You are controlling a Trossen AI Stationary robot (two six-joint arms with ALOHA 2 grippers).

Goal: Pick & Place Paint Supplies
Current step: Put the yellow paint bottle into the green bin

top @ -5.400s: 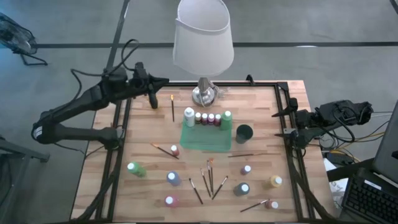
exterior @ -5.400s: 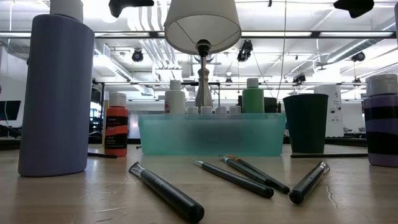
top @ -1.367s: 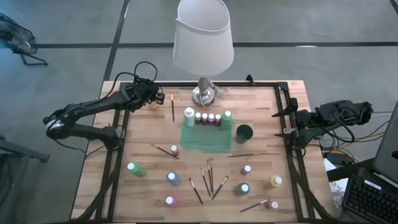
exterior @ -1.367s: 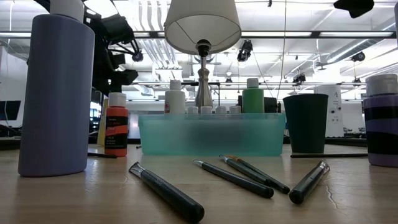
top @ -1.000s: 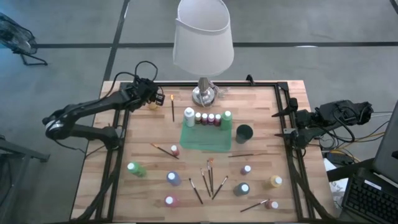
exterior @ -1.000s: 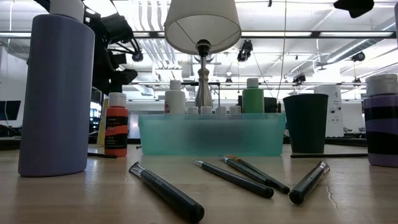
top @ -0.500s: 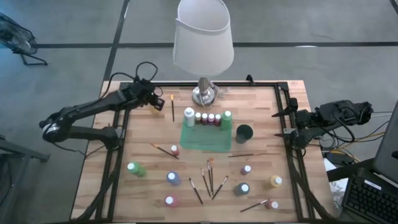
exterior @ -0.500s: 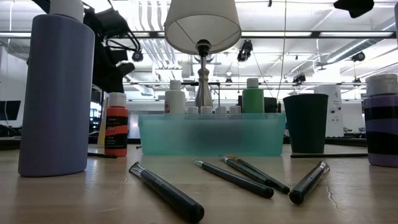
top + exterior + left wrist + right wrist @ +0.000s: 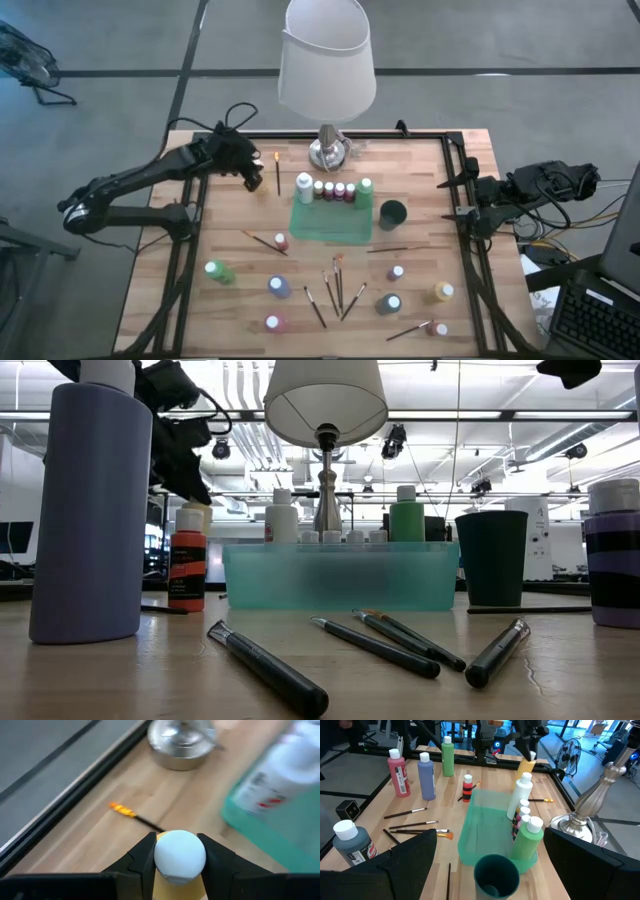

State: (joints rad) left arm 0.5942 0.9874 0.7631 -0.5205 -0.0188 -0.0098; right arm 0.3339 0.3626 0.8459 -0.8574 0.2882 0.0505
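My left gripper [image 9: 250,172] hangs over the table's far left, shut on a yellow paint bottle with a white cap [image 9: 179,855]. From across the table the yellow bottle [image 9: 526,769] shows below the fingers, beside the teal tray [image 9: 330,222]. A white bottle [image 9: 304,187], several small bottles and a green one [image 9: 366,187] stand in the tray's far row. More bottles [image 9: 279,287] and paintbrushes [image 9: 335,285] lie on the table's near half. My right gripper [image 9: 455,200] waits open at the table's right edge. My left gripper pinches the yellow bottle's white cap [image 9: 179,855] between its two fingers, one finger [image 9: 145,857] on each side. The fingers slant down from the table's left. The bottle's body [image 9: 525,771] hangs below them, slightly tilted and, as far as I can see, off the table.
A white-shaded lamp [image 9: 327,60] stands on its silver base [image 9: 328,152] at the far middle. An orange-tipped brush [image 9: 277,172] lies just right of my left gripper. A dark green cup [image 9: 392,213] stands right of the tray. A tall purple bottle [image 9: 90,510] stands near the front left.
My left gripper has come down, taken hold of the yellow bottle and rolled at the wrist, shifting slightly toward the tray. The bottle has come up from where it stood behind the small red bottle.
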